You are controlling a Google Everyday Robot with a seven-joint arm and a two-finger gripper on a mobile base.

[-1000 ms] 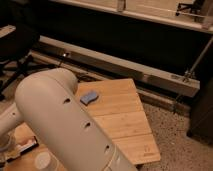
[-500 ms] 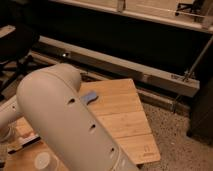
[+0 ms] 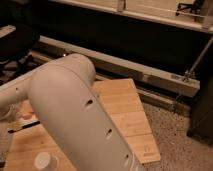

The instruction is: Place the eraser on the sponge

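**Behind the arm: sponge hidden from you**

Left of the broad white arm link [image 3: 75, 117], which slanted from upper left to lower right across the wooden table [image 3: 127, 112], the gripper lay partly in your view. You could therefore tell its grasp but not which way the sponge lay from it. No sponge showed. The eraser [image 3: 22, 126] seemed to be the dark bar held in the gripper above the table, left of the link, its long axis running roughly left to right.
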